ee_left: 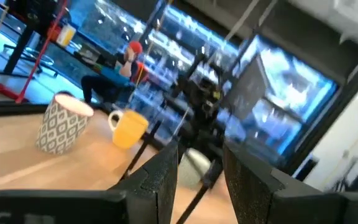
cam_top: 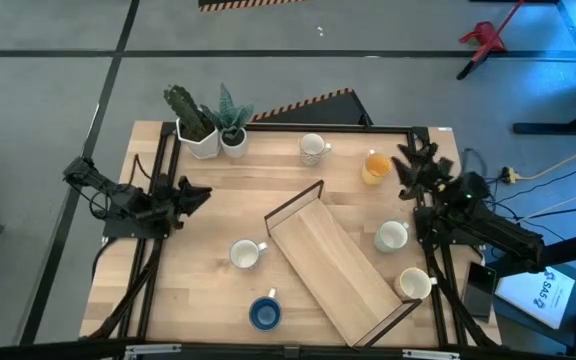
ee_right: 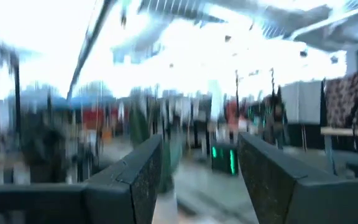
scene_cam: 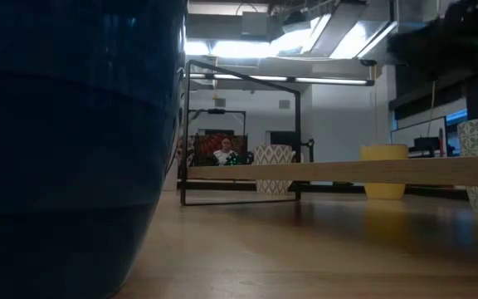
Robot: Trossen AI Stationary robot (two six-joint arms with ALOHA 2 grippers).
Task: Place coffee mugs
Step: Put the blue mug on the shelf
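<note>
Six mugs stand upright on the wooden table. A patterned white mug [cam_top: 313,148] and an orange mug [cam_top: 375,167] are at the far side. Two cream mugs [cam_top: 391,236] [cam_top: 415,284] are at the right. A white mug [cam_top: 245,254] and a dark blue mug [cam_top: 264,313] are near the front. The left wrist view shows the patterned mug [ee_left: 61,124] and the orange mug [ee_left: 129,127]. The blue mug [scene_cam: 65,149] fills the left of the low view. My left gripper [cam_top: 200,193] [ee_left: 201,180] is open and empty at the table's left. My right gripper [cam_top: 413,162] [ee_right: 201,180] is open and empty at the far right, beside the orange mug.
A wooden shelf board in a black wire frame [cam_top: 333,265] lies slantwise across the table's middle. Two white pots with green plants [cam_top: 208,130] stand at the far left corner. A black metal frame [cam_top: 158,160] runs along the table's edges.
</note>
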